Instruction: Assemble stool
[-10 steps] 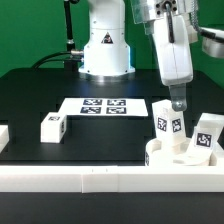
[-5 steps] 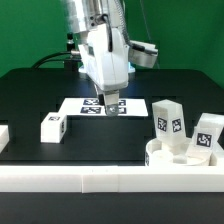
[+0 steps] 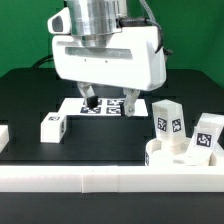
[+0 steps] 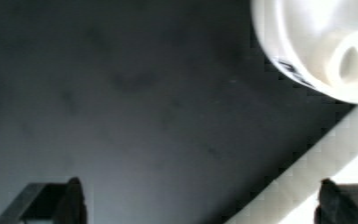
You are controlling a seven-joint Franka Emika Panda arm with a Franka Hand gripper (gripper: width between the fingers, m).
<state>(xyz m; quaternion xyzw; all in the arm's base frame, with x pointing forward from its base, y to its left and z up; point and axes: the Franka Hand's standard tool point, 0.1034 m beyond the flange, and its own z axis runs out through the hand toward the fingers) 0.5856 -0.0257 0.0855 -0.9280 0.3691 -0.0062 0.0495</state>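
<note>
The round white seat point(image 3: 160, 153) sits at the exterior view's lower right by the front rail, with two tagged white legs point(image 3: 167, 120) point(image 3: 206, 137) in it, one standing upright and the other leaning. A third tagged leg point(image 3: 52, 127) lies loose on the black table to the left. My gripper point(image 3: 110, 102) hangs open and empty above the bare table in front of the marker board point(image 3: 105, 107), between the loose leg and the seat. In the wrist view my gripper point(image 4: 202, 205) holds nothing; both dark fingertips point(image 4: 51, 200) stand wide apart over bare table, and the seat point(image 4: 327, 50) shows as a white curve at the frame's edge.
A long white rail point(image 3: 100, 179) runs along the table's front edge and also shows as a diagonal strip in the wrist view point(image 4: 309, 175). A white piece point(image 3: 3, 136) is cut off at the exterior view's left edge. The robot base point(image 3: 105, 55) stands behind.
My gripper has left the leg on the seat, moved toward the exterior view's left and come nearer the camera. The legs and seat have not moved.
</note>
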